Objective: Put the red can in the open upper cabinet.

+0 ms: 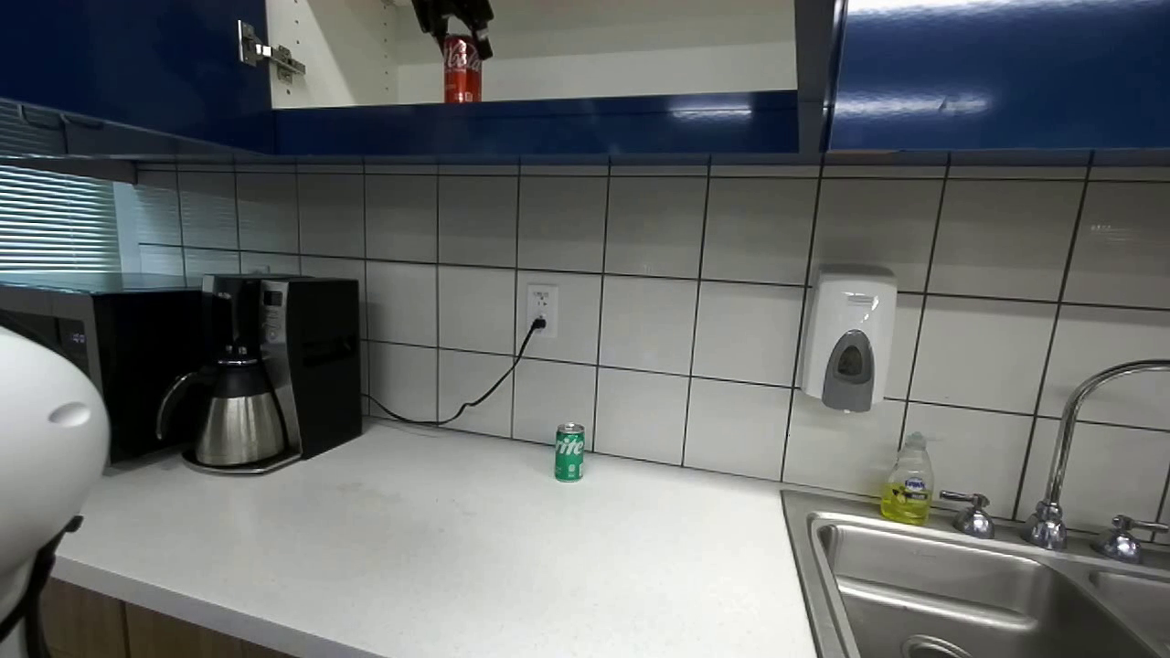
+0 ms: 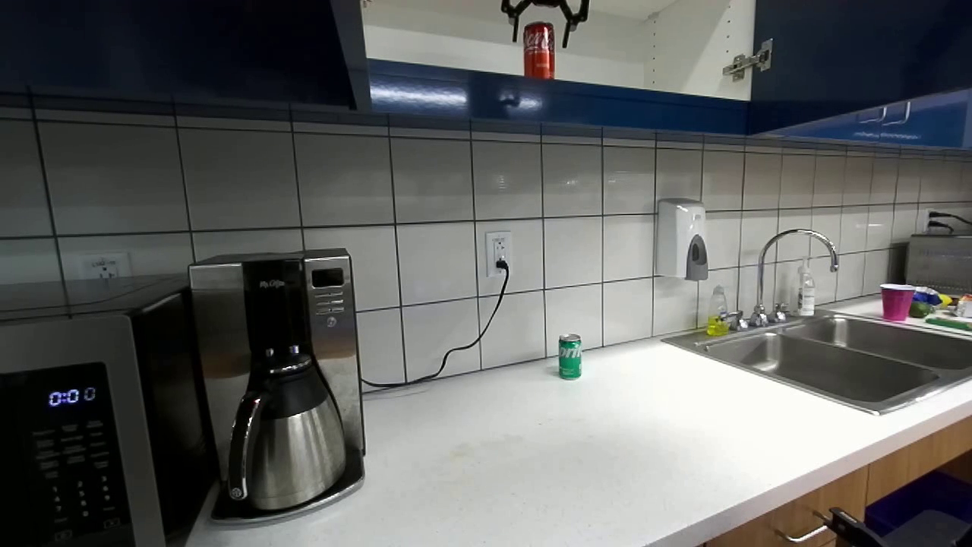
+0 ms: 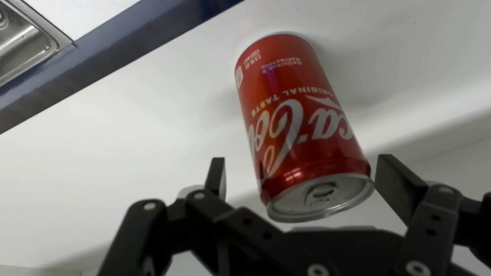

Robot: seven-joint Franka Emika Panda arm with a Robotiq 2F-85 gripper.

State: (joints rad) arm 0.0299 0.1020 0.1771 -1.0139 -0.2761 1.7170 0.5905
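Note:
The red can (image 1: 462,80) stands upright on the shelf of the open upper cabinet (image 1: 548,130), near its front edge; both exterior views show the can (image 2: 539,59) and the cabinet (image 2: 638,108). My gripper (image 1: 463,46) comes down from above and is open, with its fingers on either side of the can's top; it also shows so in an exterior view (image 2: 540,42). In the wrist view the can (image 3: 295,111) stands on the pale shelf between the open fingers (image 3: 302,159). A gap shows at the left finger; the right finger is very close to the rim, and I cannot tell if it touches.
The cabinet's dark blue front lip (image 3: 115,50) borders the shelf. An open blue door (image 1: 128,64) hangs at the side. Below, a green can (image 1: 569,454) stands on the counter between the coffee maker (image 1: 320,366) and the sink (image 1: 800,548). A soap dispenser (image 1: 852,338) is on the wall.

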